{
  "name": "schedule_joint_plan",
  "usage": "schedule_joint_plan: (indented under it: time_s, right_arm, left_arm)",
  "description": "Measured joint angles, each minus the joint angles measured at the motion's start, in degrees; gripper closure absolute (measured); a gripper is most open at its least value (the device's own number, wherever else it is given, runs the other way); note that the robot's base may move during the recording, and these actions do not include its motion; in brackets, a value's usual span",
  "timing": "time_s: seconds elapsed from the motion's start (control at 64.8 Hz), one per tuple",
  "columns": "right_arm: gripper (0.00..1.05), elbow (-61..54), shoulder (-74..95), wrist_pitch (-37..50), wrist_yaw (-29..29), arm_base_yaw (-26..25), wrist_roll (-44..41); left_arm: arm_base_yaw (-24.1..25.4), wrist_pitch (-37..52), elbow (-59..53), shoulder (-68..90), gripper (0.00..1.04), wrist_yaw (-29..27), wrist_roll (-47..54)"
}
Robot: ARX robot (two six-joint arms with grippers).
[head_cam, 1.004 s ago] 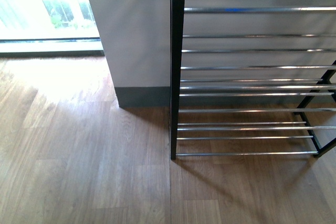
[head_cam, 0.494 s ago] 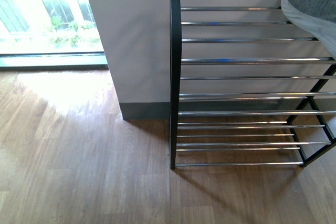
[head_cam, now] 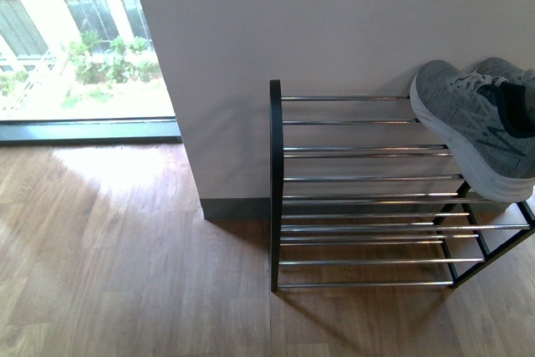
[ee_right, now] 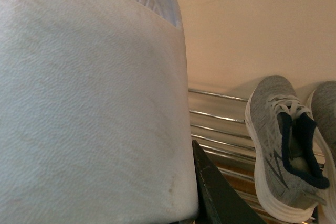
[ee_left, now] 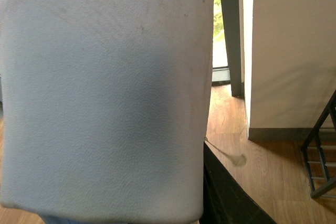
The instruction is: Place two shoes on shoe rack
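Observation:
A pale blue slide sandal (ee_left: 105,93) fills most of the left wrist view, with my left gripper (ee_left: 168,211) shut on it. Only one black finger (ee_left: 226,195) shows beside it. My right gripper (ee_right: 168,211) is shut on the other pale blue slide sandal (ee_right: 89,103), and again one black finger (ee_right: 218,198) shows. The shoe rack (head_cam: 359,177) stands against the white wall, right of centre in the front view. Two grey knit sneakers (head_cam: 476,123) rest on its top tier at the right end, also seen as sneakers (ee_right: 281,150) in the right wrist view. Neither arm shows in the front view.
A white wall (head_cam: 276,31) with a grey skirting (head_cam: 234,208) runs behind the rack. A bright floor-level window (head_cam: 84,39) lies at the far left. Wood floor (head_cam: 125,265) spreads to the left of the rack and in front of it. One rack corner (ee_left: 320,156) shows by the wall.
The front view has pulled back and up: the rack now sits lower and smaller in frame, its top tier is visible, and the grey sneakers have come into view.

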Motion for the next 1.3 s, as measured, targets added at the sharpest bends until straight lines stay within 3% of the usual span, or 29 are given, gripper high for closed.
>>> schedule_joint_plan:
  time_s: [0.046, 0.216, 0.417, 0.618, 0.834, 1.297]
  right_arm:
    - [1.03, 2.6, 5.64, 0.22, 3.8, 4.72, -1.62]
    - [1.03, 11.91, 23.71, 2.71, 13.88, 14.75, -5.92]
    - [1.03, 24.15, 43.93, 4.28, 25.18, 19.15, -11.54]
    - [1.03, 36.09, 59.91, 4.57, 35.28, 18.69, -16.74]
    - [1.03, 46.51, 70.69, 6.01, 44.52, 14.95, -21.94]
    - [1.03, 58.64, 79.12, 4.31, 50.71, 9.6, -28.83]
  left_arm:
    - [0.02, 0.0, 0.0, 0.0, 1.03, -0.02, 0.0]
    - [0.02, 0.0, 0.0, 0.0, 1.03, 0.0, 0.0]
    - [0.02, 0.0, 0.0, 0.0, 1.03, -0.02, 0.0]
    - [0.02, 0.0, 0.0, 0.0, 1.03, -0.02, 0.0]
    - [0.02, 0.0, 0.0, 0.0, 1.03, -0.02, 0.0]
    - [0.02, 0.0, 0.0, -0.02, 1.03, -0.02, 0.0]
